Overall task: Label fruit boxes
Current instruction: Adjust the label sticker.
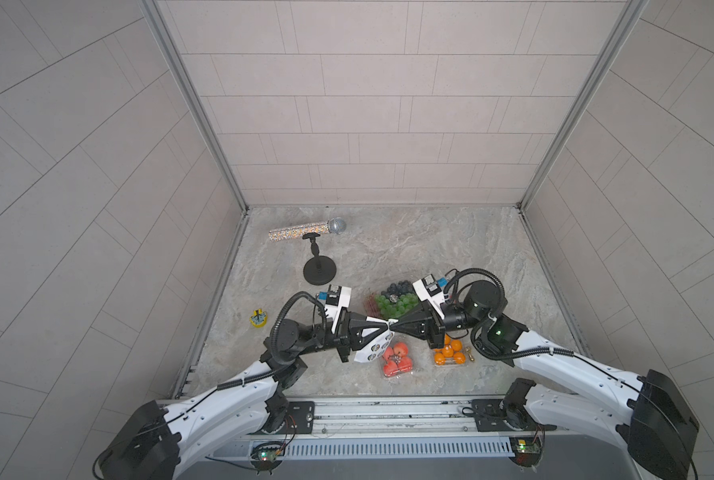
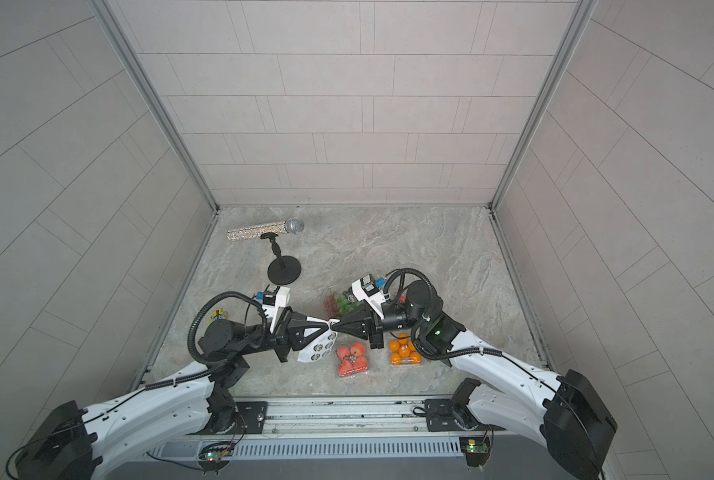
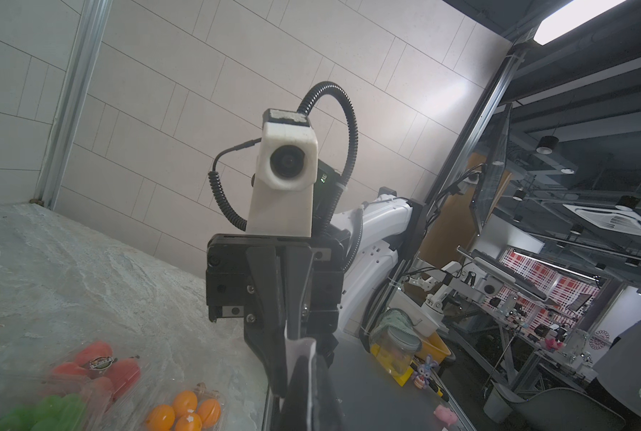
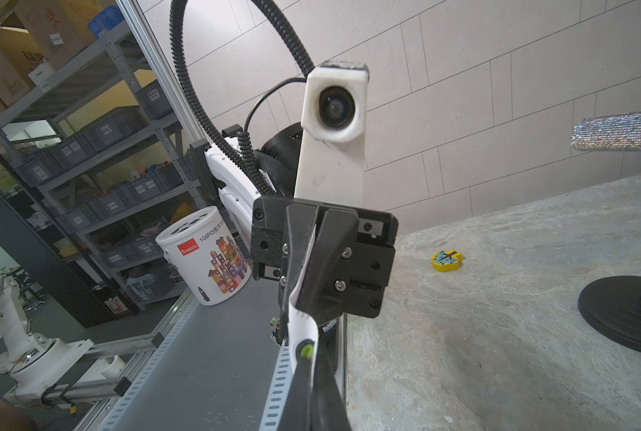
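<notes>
My left gripper and right gripper meet tip to tip above the table, both shut on the white sticker sheet, which hangs under the left fingers. In the right wrist view a green round sticker sits at my right fingertips. Beyond the tips is the large fruit box of green grapes and blueberries. Nearer the front are a small red fruit box and the orange box. Another red fruit box carrying a round label shows in the left wrist view.
A glittery microphone lies at the back left beside a black round-based stand. A small yellow toy sits at the left edge. The metal rail runs along the front edge.
</notes>
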